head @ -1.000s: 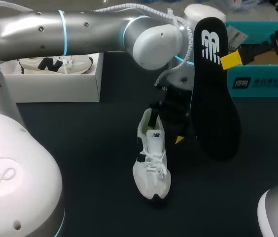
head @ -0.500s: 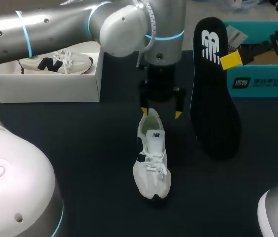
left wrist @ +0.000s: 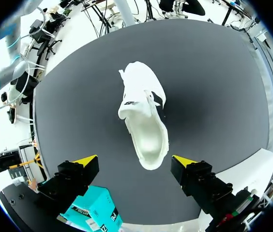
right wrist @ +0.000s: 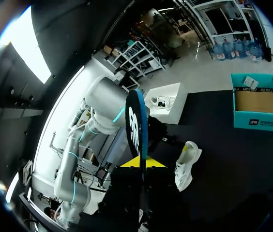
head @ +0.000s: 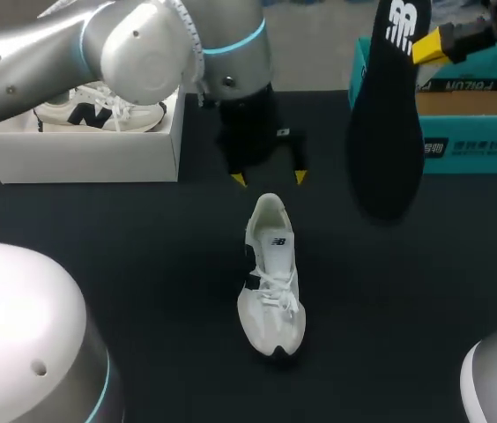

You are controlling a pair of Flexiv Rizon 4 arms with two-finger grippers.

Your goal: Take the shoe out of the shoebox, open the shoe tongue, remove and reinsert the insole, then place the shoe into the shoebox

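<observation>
Steady the shoe (head: 272, 282) with the wide-open, empty left gripper (head: 267, 179) behind its heel, then feed in toe-first the insole (head: 388, 132) pinched by the right gripper (head: 426, 50).

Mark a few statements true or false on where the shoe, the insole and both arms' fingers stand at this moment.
1. The right arm's fingers hold the black insole up off the table. True.
2. The left arm's fingers are shut on the white shoe. False: they stand open by its heel and do not touch it.
3. The white shoe lies on the table, outside both boxes. True.
4. The white shoebox is empty. False: a second shoe lies in it.
</observation>
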